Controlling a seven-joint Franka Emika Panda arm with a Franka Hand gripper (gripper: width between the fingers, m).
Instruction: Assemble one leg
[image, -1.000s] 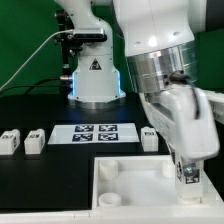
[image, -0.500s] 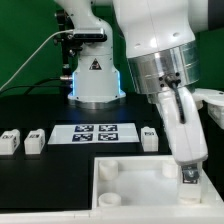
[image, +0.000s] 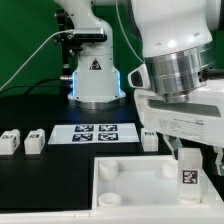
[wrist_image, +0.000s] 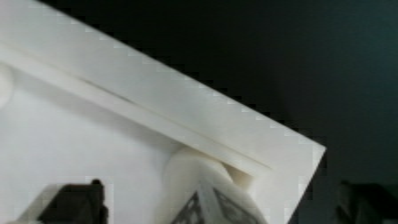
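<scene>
- One leg stood upright at the tray's corner, on the exterior view's right.
- The gripper hung over it, with fingers wide apart and not touching it.
- Three other legs sat behind the tray.

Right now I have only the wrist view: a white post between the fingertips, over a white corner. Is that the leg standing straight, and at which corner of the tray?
Observer: Yes. The leg stands upright below the gripper, at the front corner of the tray on the exterior view's right.
Operator: Where are the other legs?
Observer: Three loose legs sit on the table. Two are at the exterior view's left, and one is beside the marker board, on the exterior view's right of it.
</scene>
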